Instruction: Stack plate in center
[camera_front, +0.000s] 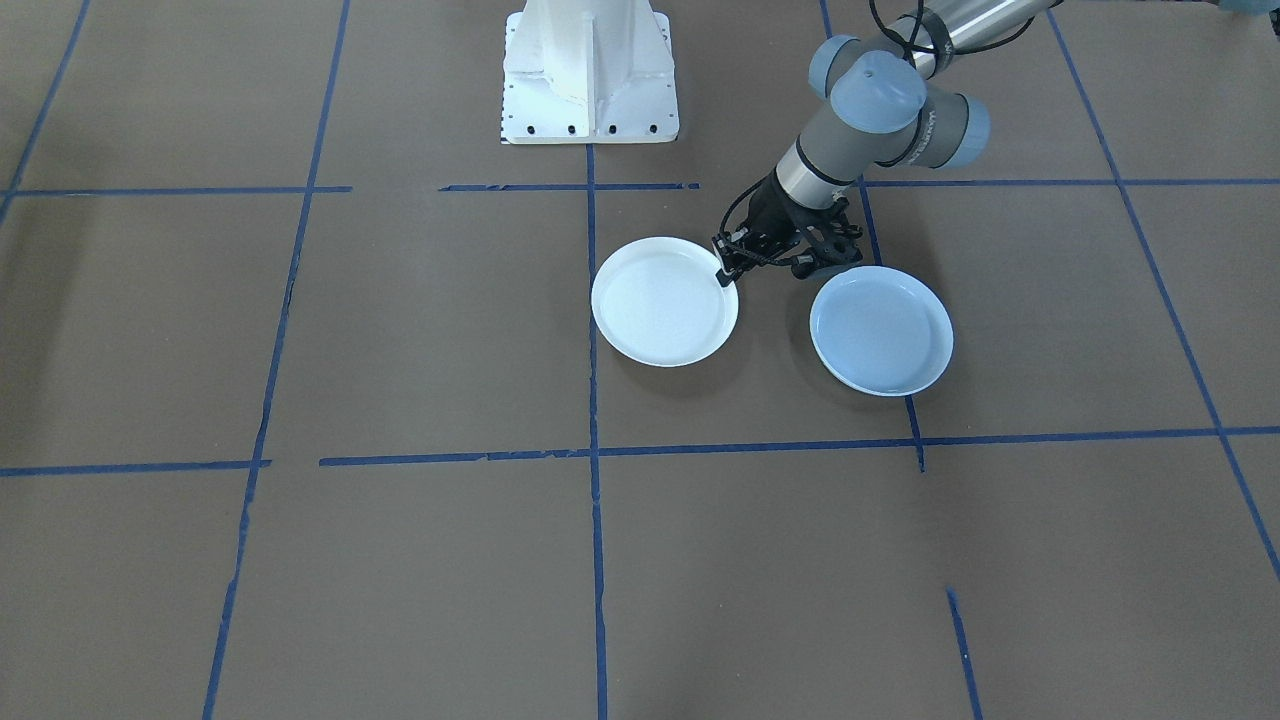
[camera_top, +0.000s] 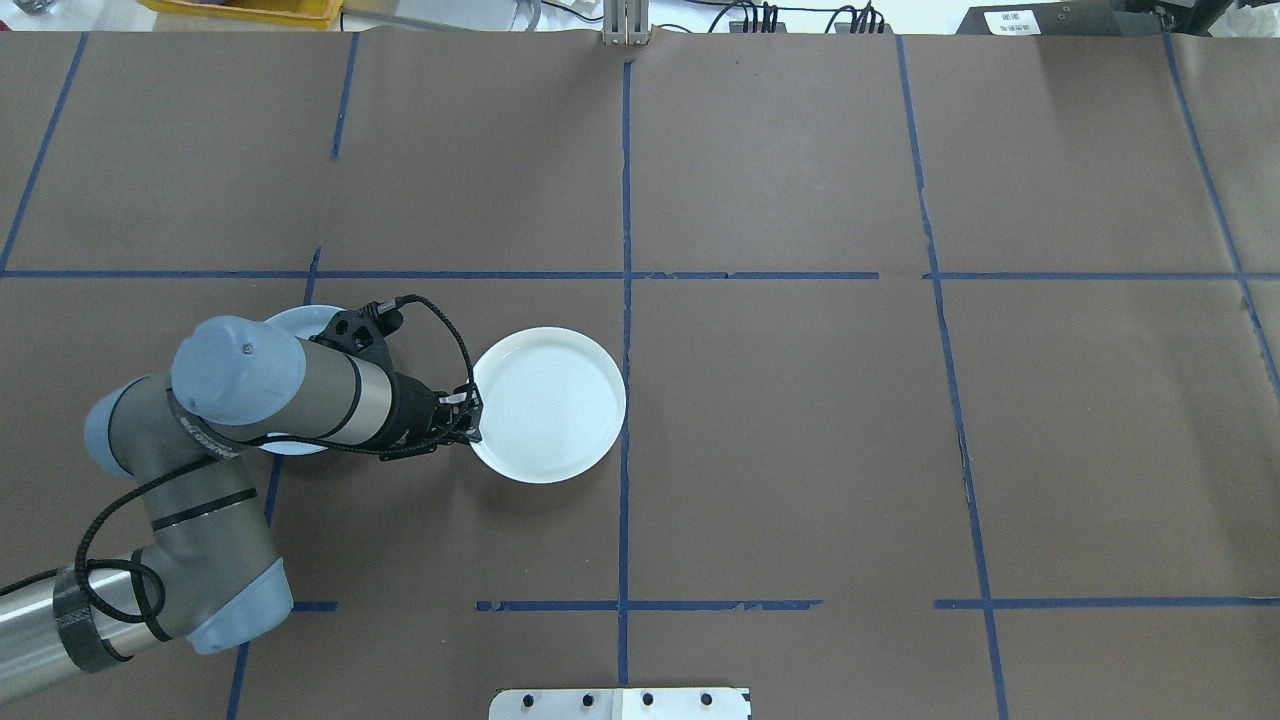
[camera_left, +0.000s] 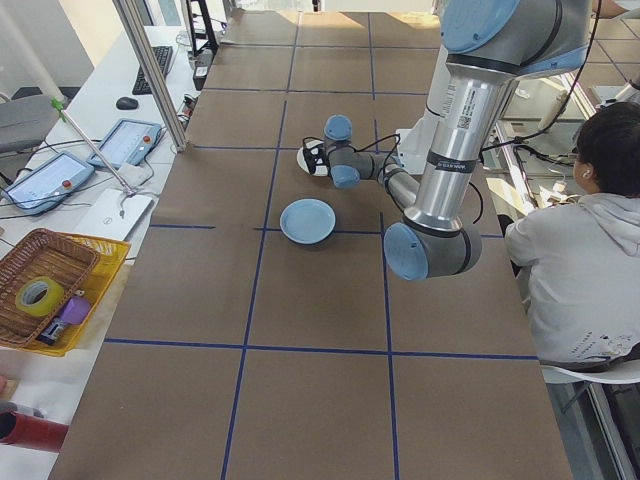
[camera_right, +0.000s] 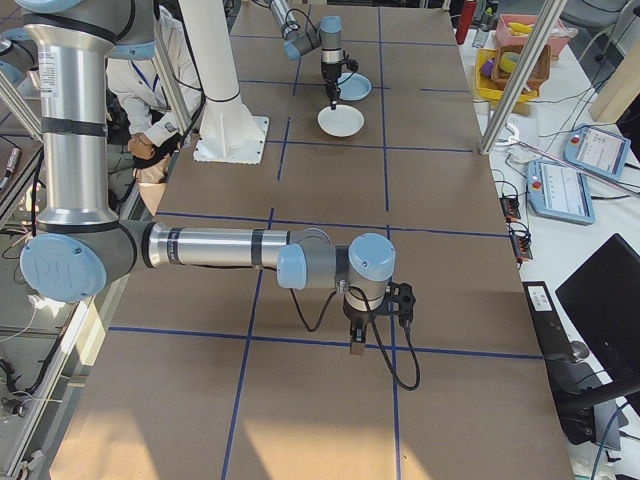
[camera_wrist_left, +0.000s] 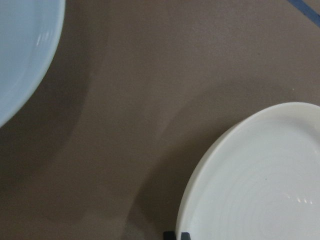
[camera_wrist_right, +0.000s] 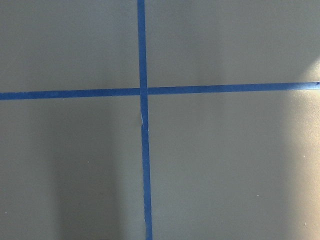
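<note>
- My left gripper (camera_front: 724, 274) is down at the edge of the ringed white plate (camera_front: 660, 300), on the side that faces the pale blue plate (camera_front: 880, 332)
- Its jaws are drawn nearly together and pinch that plate's rim; in my left wrist view the dark fingertips (camera_wrist_left: 176, 235) sit close side by side right at the rim
- A soft shadow spreads out from under the ringed white plate on the brown table (camera_front: 400, 560) along the side near my fingers; I cannot tell whether that edge is off the paper
- The pale blue plate lies flat and smooth just beside the ringed one, with a strip of bare table between them, so the two are apart and not stacked
- A line of blue tape (camera_front: 913, 430) passes under the pale blue plate, and another runs along the ringed plate's far side
- From overhead my left forearm covers much of the pale blue plate, with only slivers of its rim showing on either side of the arm
- My right gripper (camera_right: 357, 345) hangs far from both plates, pointing down just above a crossing of tape lines; whether its jaws are spread or together I cannot tell
- My right wrist view shows only that tape cross and table paper
- A seated person (camera_left: 580, 260) is at the table's side near my base
</note>
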